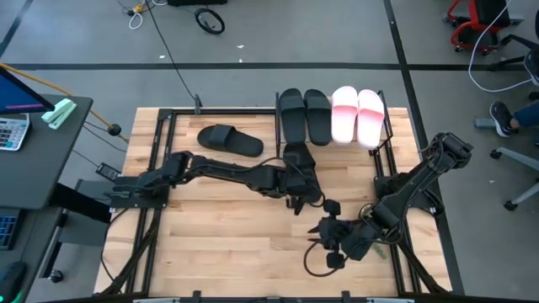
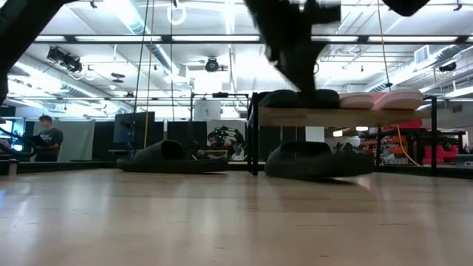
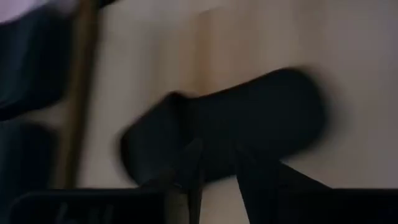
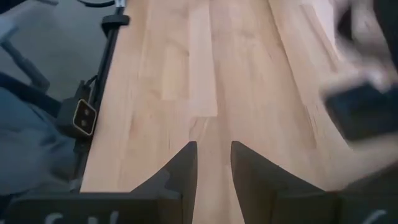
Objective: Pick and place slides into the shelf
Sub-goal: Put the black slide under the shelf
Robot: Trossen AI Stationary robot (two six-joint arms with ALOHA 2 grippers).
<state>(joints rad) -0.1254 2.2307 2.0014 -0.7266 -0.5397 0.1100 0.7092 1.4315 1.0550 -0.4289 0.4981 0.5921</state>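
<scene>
Left end effector (image 1: 296, 192): mine, at the small one-tier wooden shelf (image 1: 392, 135), fingers parted over a black slide sandal (image 3: 249, 130), not gripping it.
Right end effector (image 4: 212, 163): mine, open, empty, over the wooden tabletop (image 1: 227, 236).
Shelf top: two black slides (image 1: 305, 114), two pale pink slides (image 1: 358, 114).
Loose slides (image 1: 230, 140): two black, on the tabletop, one left of the shelf and one in front of it.

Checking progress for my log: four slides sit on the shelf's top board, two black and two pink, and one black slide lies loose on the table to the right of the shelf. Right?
Not quite. Two loose black slides lie on the table, one to the left of the shelf and one in front of it, not to the right, as the high and low views show. The top board does hold two black slides and two pink slides.
</scene>
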